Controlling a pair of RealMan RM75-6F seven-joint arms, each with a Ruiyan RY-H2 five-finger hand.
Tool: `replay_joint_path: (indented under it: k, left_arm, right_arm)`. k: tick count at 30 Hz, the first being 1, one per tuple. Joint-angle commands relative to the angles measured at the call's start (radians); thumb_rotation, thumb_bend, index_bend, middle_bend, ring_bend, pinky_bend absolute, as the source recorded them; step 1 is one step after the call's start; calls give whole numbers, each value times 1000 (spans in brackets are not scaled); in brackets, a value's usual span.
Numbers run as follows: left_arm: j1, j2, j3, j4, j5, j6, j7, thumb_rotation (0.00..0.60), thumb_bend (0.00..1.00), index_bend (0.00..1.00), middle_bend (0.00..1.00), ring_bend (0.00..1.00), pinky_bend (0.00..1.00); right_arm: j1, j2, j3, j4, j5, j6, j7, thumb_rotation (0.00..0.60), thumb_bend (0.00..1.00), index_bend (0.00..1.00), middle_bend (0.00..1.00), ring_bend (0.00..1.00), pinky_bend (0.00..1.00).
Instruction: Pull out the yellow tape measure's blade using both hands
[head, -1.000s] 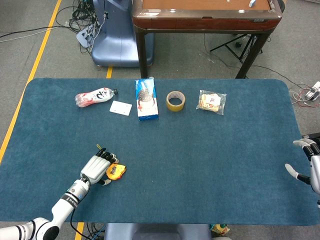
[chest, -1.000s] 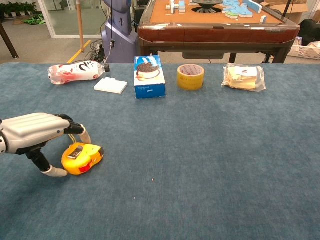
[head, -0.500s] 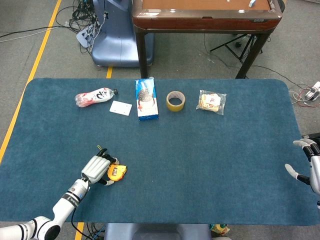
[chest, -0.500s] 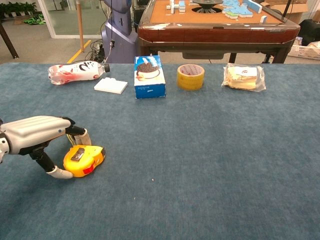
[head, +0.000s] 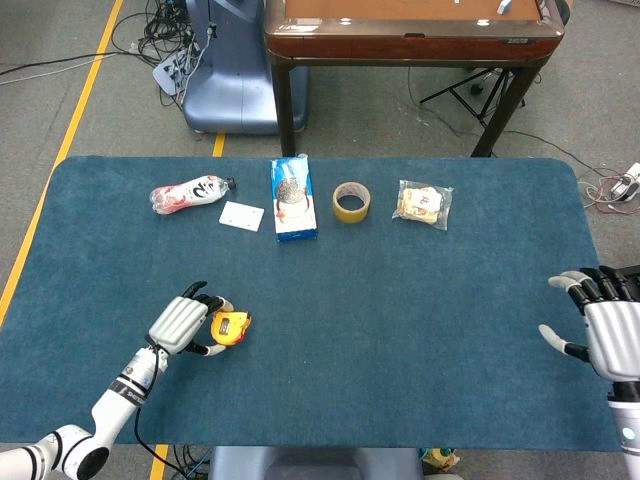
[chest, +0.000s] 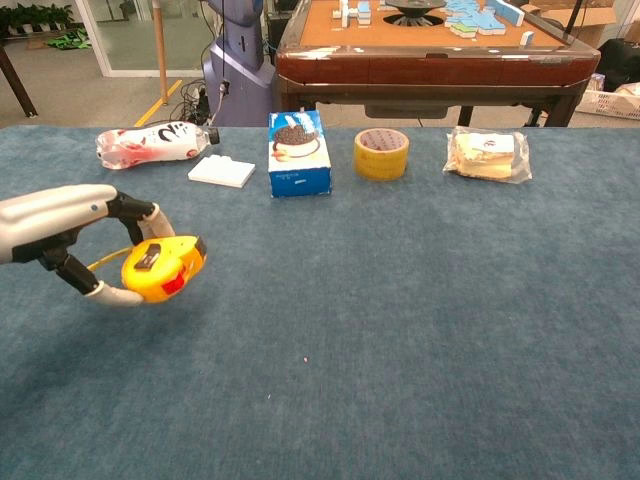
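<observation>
The yellow tape measure (chest: 160, 269) with a red button is lifted off the blue table, gripped by my left hand (chest: 62, 235) between thumb and fingers. The head view shows the same tape measure (head: 229, 327) at the front left, with my left hand (head: 178, 325) beside it. No blade shows outside the case. My right hand (head: 600, 330) hovers at the table's right edge in the head view, fingers spread and holding nothing; the chest view does not show it.
Along the far side lie a plastic bottle (head: 190, 194), a white card (head: 241, 216), a blue box (head: 293, 199), a roll of yellow tape (head: 351, 202) and a clear snack bag (head: 422, 203). A brown table (head: 410, 30) stands behind the blue table (head: 400, 320).
My left hand closed on the tape measure and raised it off the table. My right hand moved inward at the right edge, showing more of itself.
</observation>
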Motion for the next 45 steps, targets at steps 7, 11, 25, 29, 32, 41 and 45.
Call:
replay_joint_path:
  k: [7,11,25,29,32,41,45]
  left_arm:
    - [-20,47,-36,-80,77,74,-49,600,169,507,523,341,76]
    - [-37,59,-56,-129,67,64,-49,600,168,507,523,341,76]
    - [-98,40,-132,-248,-23,28,37,600,169,513,524,341,76]
    - [-107,31,-136,-265,-37,24,69,600,169,514,524,342,76]
    - [-113,27,-137,-274,-44,21,89,600,169,514,524,342,76]
    - [-125,11,-148,-294,-71,21,95,600,168,514,524,341,76]
    - [-128,11,-154,-299,-77,26,89,600,169,513,524,342,76]
  right_arm:
    - [169,-24,31,-130,-13,-216,76,600,229,357,293,194,140]
    - [243,-61,54,-155,27,-309,111,600,229,361,189,84,60]
    - [466,-231,135,-140,195,-519,131,600,225,362,82,0,0]
    - [514,-258,157,-144,247,-545,109,600,222,363,81,0,0]
    - [554,-266,176,-145,297,-576,100,600,221,369,81,0,0]
    - [647,-292,199,-150,432,-623,64,600,217,379,81,0,0]
    - [676,-304,197,-149,474,-632,57,600,215,382,81,0,0]
